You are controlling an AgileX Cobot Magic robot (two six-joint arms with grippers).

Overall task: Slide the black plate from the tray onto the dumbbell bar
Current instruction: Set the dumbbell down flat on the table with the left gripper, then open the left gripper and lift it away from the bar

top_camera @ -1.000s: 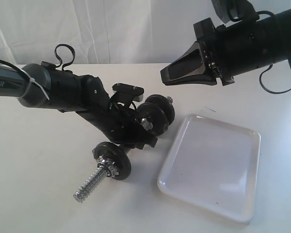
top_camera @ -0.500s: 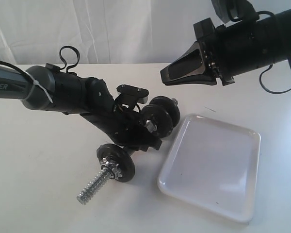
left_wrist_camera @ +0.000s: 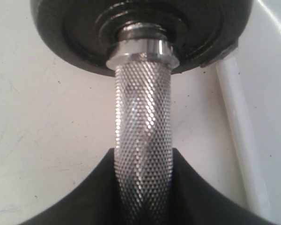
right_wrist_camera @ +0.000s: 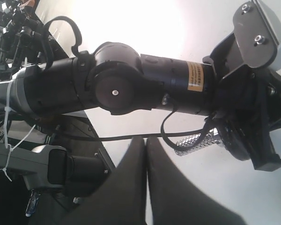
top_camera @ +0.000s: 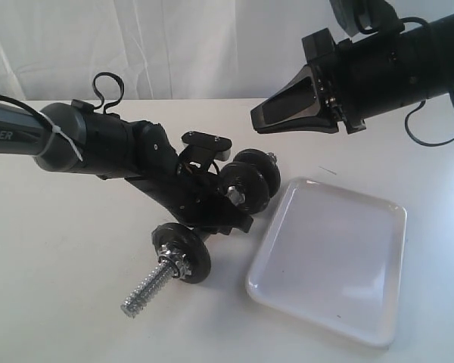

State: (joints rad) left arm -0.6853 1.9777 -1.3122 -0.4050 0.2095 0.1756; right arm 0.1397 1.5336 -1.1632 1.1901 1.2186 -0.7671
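Note:
The dumbbell bar [top_camera: 145, 291] lies slanted over the table, its threaded chrome end pointing toward the front left. One black plate [top_camera: 180, 253] sits near that end, and two more black discs [top_camera: 246, 187] sit together at the far end. My left gripper [top_camera: 214, 214] is shut on the bar's middle; in the left wrist view the knurled bar [left_wrist_camera: 143, 136] runs out from between the jaws to a black disc [left_wrist_camera: 75, 33]. The white tray [top_camera: 333, 261] lies to the right with no disc in it. My right gripper [top_camera: 257, 119] hangs shut above the bar and tray, holding nothing.
White cloth hangs behind the white table. The tray's rim [left_wrist_camera: 239, 136] lies close beside the far discs. The right wrist view shows the left arm [right_wrist_camera: 117, 82] and a stretch of threaded bar [right_wrist_camera: 194, 142] beyond my shut fingers [right_wrist_camera: 131, 187].
The left arm has shifted a little to the right with the dumbbell, mostly in the first half second. The right arm has not moved.

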